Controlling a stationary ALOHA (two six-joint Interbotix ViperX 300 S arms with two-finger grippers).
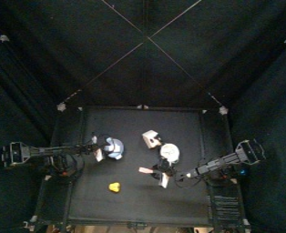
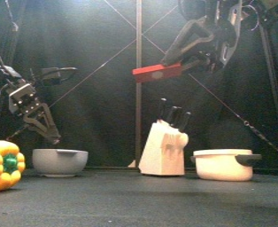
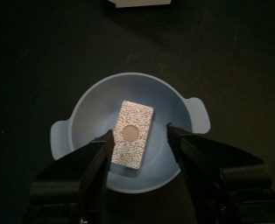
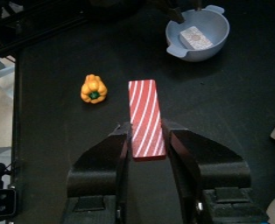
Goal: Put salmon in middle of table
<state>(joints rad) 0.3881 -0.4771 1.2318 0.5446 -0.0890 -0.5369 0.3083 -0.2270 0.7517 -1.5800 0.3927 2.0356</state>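
Observation:
The salmon (image 4: 146,117), a red slab with white stripes, is clamped between my right gripper's (image 4: 150,135) jaws. In the front view the salmon (image 2: 166,69) hangs high above the table (image 2: 129,199), over the knife block. In the top view the right gripper (image 1: 156,171) is over the table's (image 1: 133,207) front-middle part. My left gripper (image 3: 140,147) is open, its jaws on either side of a speckled beige block (image 3: 134,144) that lies in a blue-grey bowl (image 3: 81,114). It hovers just above the bowl (image 2: 58,160) at the left.
A yellow bell pepper (image 2: 3,166) lies at the front left; it also shows in the right wrist view (image 4: 93,88). A white knife block (image 2: 166,147) stands mid-table. A white pot (image 2: 224,164) stands to its right. Bare tabletop lies under the salmon (image 4: 58,61).

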